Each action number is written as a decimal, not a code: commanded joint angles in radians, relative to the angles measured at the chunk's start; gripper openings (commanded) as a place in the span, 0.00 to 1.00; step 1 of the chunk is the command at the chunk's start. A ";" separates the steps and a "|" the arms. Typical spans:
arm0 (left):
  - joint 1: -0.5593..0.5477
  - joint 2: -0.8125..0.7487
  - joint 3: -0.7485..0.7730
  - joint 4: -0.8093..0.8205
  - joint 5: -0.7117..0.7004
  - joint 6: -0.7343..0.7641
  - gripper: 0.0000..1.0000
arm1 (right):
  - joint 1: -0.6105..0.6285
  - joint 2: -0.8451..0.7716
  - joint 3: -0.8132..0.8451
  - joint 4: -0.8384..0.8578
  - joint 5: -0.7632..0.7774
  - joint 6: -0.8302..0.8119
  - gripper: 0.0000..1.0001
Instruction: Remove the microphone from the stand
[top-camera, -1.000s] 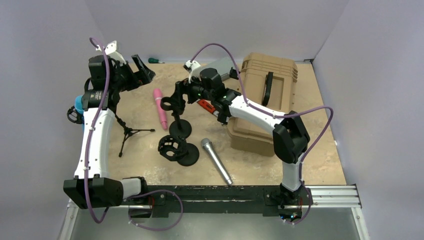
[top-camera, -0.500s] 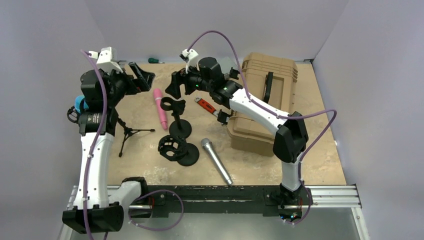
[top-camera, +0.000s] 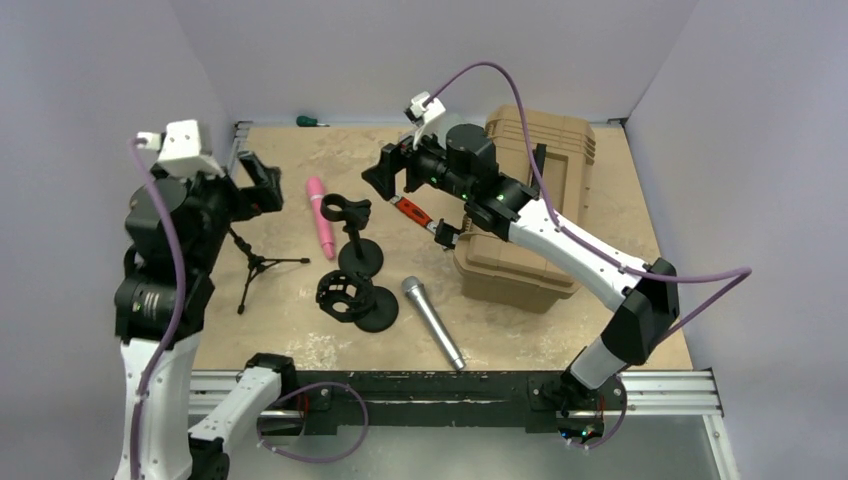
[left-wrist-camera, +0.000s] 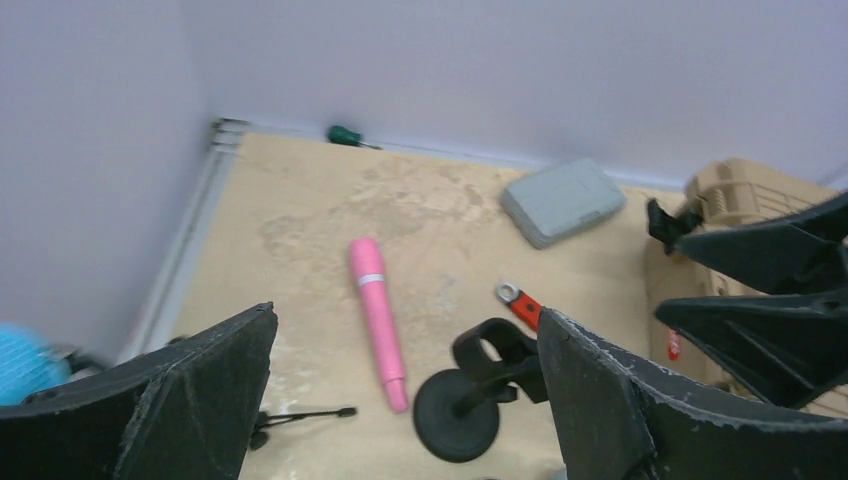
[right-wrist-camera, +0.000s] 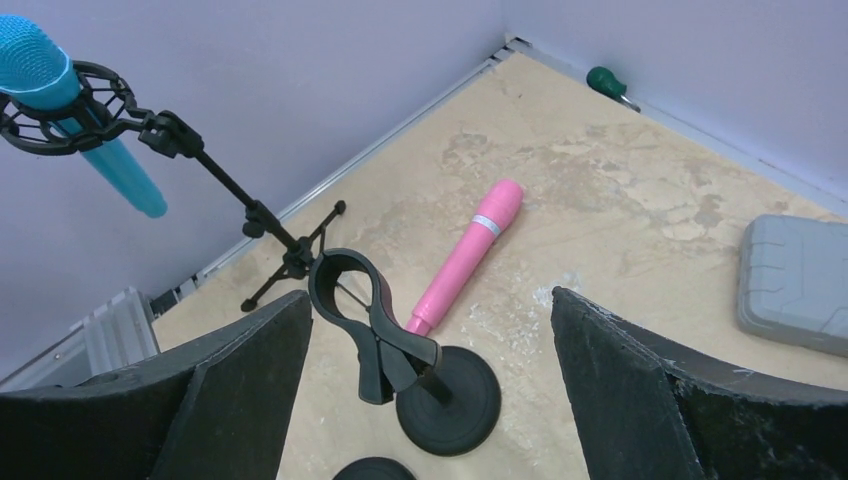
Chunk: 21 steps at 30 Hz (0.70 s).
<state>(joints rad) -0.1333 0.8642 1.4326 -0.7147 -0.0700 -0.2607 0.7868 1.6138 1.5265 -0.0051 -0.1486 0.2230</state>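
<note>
Though glossy, slender pink microphone (top-camera: 321, 216).

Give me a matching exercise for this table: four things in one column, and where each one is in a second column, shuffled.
Things
1. pink microphone
2. blue microphone
3. silver microphone
4. green screwdriver

Places
A. against the far wall
B. held in the shock mount of the tripod stand
C. lying between the low black stand and the tan case
D. lying between the tripod stand and the empty clip stand

Pairs: 1-D, 2-B, 3-C, 4-A
</note>
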 joint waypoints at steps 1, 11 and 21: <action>-0.002 -0.078 0.072 -0.160 -0.282 0.078 1.00 | -0.004 -0.055 -0.051 0.070 -0.001 -0.028 0.88; 0.001 -0.042 0.117 -0.310 -0.707 0.158 1.00 | -0.004 -0.121 -0.116 0.119 -0.028 -0.035 0.88; 0.104 0.102 0.122 -0.371 -0.753 0.049 0.83 | -0.004 -0.125 -0.121 0.122 -0.038 -0.028 0.88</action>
<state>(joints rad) -0.0650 0.9306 1.5639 -1.0813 -0.7582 -0.1757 0.7845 1.5307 1.4113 0.0723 -0.1749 0.2047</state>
